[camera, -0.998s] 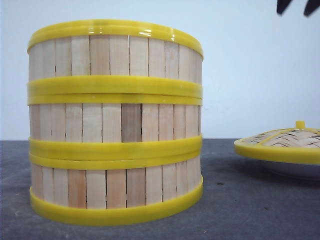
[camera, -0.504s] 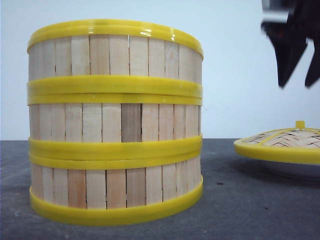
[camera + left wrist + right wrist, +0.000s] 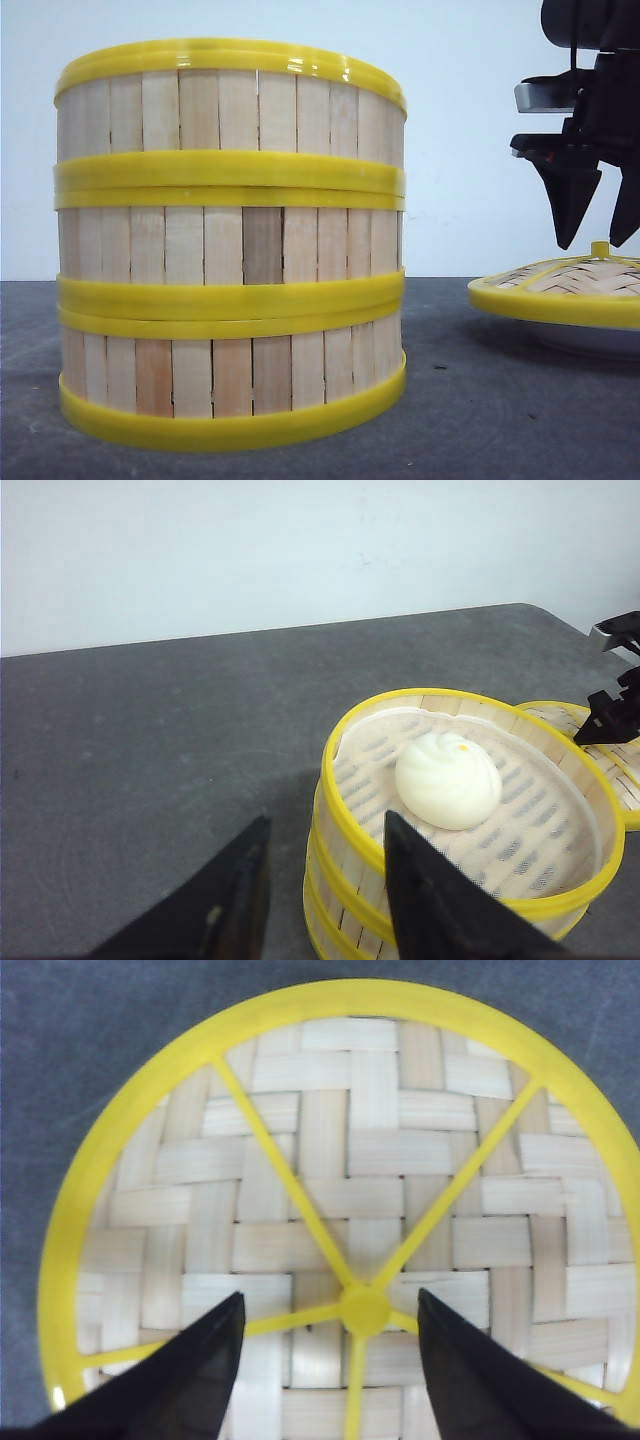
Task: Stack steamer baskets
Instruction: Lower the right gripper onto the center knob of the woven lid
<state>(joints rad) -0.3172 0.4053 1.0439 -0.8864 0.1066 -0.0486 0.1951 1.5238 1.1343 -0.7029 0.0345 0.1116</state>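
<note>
Front view: three steamer baskets (image 3: 231,245) stand stacked in one column, close to the camera at left on the grey bench (image 3: 480,400), yellow rims meeting between tiers. Farther right, the woven lid (image 3: 565,285) sits over a white plate (image 3: 590,340). The right gripper (image 3: 594,240) hangs just above the lid's knob (image 3: 600,249), jaws spread, one tip to either side of it, not touching. In the left wrist view the left gripper (image 3: 325,880) sits beside the stack, jaws spread and empty; the top basket holds a white bun (image 3: 447,779). A pale wall (image 3: 480,120) stands behind.
</note>
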